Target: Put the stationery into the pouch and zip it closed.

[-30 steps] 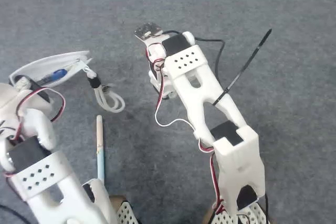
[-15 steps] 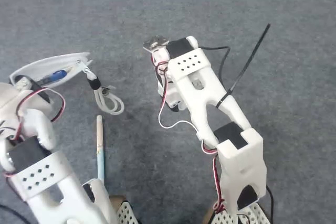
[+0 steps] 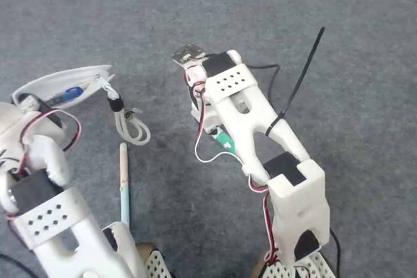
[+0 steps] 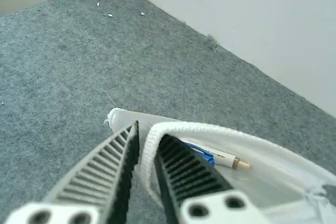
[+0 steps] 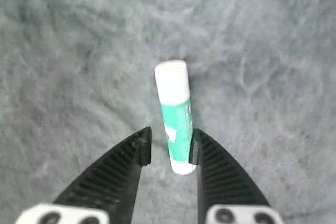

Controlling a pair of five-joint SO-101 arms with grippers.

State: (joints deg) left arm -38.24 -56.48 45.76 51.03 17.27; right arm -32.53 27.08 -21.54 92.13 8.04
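r gripper [image 5: 170,136] astride glue stick [image 5: 175,109], label unreadable, l gripper [image 4: 147,136] pinching pouch [image 4: 210,128]

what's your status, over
left gripper shut on pouch rim. right gripper open around glue stick. pen on carpet, outside pouch.

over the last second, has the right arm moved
Yes. The right arm has drawn its wrist end back from the far edge of the carpet, toward its base, while the pouch stays put; a green glue stick now shows under it.
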